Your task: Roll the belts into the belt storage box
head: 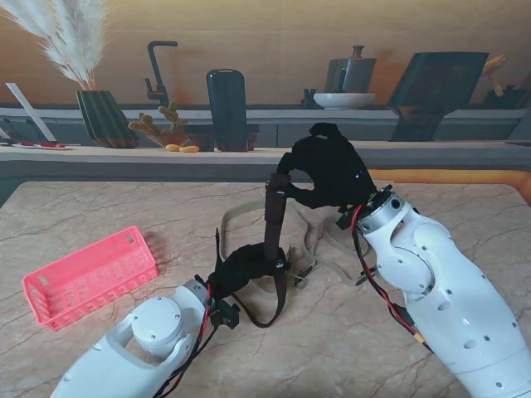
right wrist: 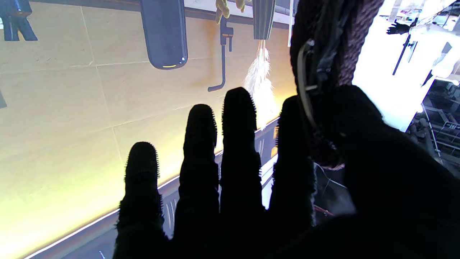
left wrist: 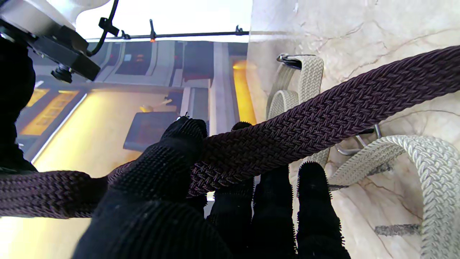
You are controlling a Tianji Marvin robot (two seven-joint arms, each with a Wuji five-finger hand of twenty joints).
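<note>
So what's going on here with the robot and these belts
Both hands are on the dark brown woven belt. The right hand pinches one end and holds it up off the table, while the left hand grips it lower down, well above the marble tabletop. A beige woven belt lies loose behind them. The pink storage basket sits to the left, nothing in it.

The dark belt (head: 275, 240) is partly covered by the left hand (head: 241, 269) in the stand view, and its upper end is hidden in the right hand (head: 328, 170). The beige belt (head: 311, 236) is crossed by the dark belt. Both belts are cut off by the left wrist view's edges.
</note>
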